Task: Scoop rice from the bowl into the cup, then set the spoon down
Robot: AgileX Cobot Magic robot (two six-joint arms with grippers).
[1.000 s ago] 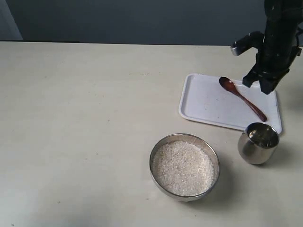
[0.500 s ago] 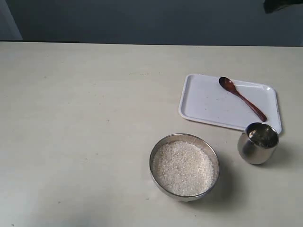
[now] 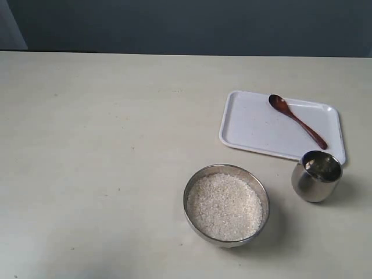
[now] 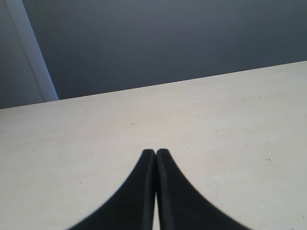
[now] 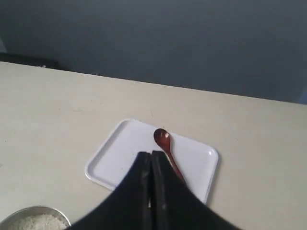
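Observation:
The steel bowl [image 3: 226, 203] full of white rice [image 3: 225, 207] stands near the table's front. To its right is the small steel cup [image 3: 317, 175]. The reddish-brown wooden spoon [image 3: 297, 120] lies on the white tray [image 3: 256, 125]; the right wrist view also shows the spoon [image 5: 165, 143] on the tray [image 5: 120, 153] and a piece of the bowl [image 5: 36, 219]. Neither arm appears in the exterior view. My right gripper [image 5: 150, 154] is shut and empty, well above the tray. My left gripper [image 4: 155, 152] is shut and empty over bare tabletop.
The tray sits just behind the cup at the right of the cream table [image 3: 87, 145]. A dark wall runs behind the table's far edge.
The right arm, which stood over the tray's far right corner a second ago, has withdrawn upward out of the exterior view. Spoon, cup and bowl have not moved.

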